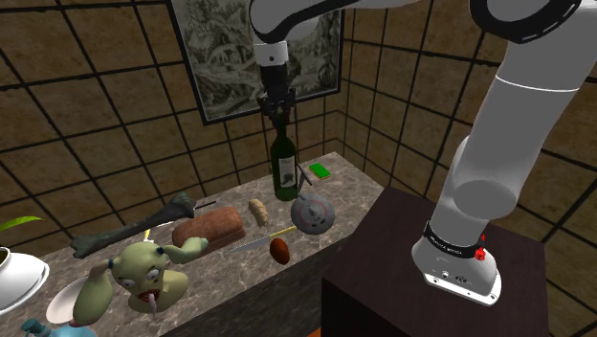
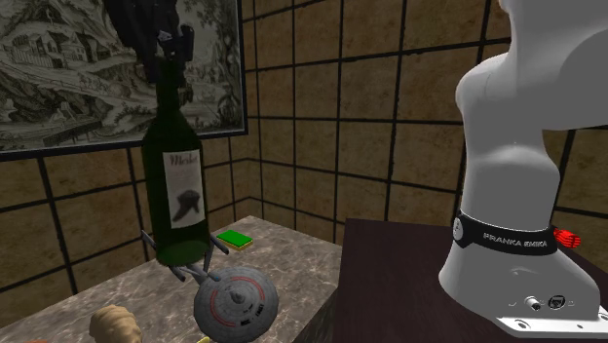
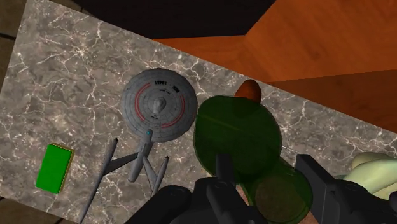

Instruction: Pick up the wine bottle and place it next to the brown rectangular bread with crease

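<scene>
A dark green wine bottle [image 1: 284, 168] with a white label stands upright at the marble counter's [image 1: 230, 278] far end. My gripper [image 1: 279, 110] is straight above it, shut on the top of its neck. In the second exterior view the gripper [image 2: 168, 54] clasps the neck of the bottle [image 2: 177, 195]. From the wrist, the black fingers [image 3: 222, 168] flank the bottle's [image 3: 238, 137] neck. Whether its base touches the counter is unclear. The brown rectangular bread [image 1: 206, 228] lies mid-counter, toward the shoulder view's left of the bottle.
A grey saucer-shaped spaceship model [image 1: 312, 214] lies beside the bottle, with a green card [image 1: 319, 171] behind it. A knobbly tan piece [image 1: 256, 208], a knife [image 1: 254, 241], a brown oval [image 1: 279, 251], a bone [image 1: 124, 230] and a green creature toy [image 1: 143, 273] surround the bread. The dark stand [image 1: 402, 278] adjoins the counter.
</scene>
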`<state>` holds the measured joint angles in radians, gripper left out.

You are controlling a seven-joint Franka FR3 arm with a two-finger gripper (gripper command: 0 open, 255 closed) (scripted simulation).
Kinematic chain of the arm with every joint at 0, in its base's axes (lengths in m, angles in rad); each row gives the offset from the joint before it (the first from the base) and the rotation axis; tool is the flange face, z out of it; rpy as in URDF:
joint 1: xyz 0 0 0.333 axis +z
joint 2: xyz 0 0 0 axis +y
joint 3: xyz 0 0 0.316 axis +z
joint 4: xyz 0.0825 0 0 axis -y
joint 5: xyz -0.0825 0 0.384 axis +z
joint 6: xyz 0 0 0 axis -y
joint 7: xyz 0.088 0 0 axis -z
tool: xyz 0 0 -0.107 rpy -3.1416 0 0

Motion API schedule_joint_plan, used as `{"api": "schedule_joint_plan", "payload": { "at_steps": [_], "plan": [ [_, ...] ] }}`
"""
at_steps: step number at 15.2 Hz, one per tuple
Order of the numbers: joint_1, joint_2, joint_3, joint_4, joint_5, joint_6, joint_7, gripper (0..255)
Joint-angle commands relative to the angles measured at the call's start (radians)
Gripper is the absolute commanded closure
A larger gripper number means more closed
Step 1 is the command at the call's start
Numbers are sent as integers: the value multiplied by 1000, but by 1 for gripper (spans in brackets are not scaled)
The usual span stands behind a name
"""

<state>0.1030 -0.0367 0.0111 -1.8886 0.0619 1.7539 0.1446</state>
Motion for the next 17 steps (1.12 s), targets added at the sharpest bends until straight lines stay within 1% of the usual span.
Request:
{"api": "schedule_joint_plan", "payload": {
  "at_steps": [1, 9, 13, 17],
  "plan": [
    [22, 37, 24, 23, 5, 18, 45, 255],
    [106, 213, 94, 159, 0, 68, 197, 255],
    [151, 320, 120, 262, -13, 77, 269, 255],
    [201, 441, 139, 393, -31, 71, 337, 255]
  ]
}}
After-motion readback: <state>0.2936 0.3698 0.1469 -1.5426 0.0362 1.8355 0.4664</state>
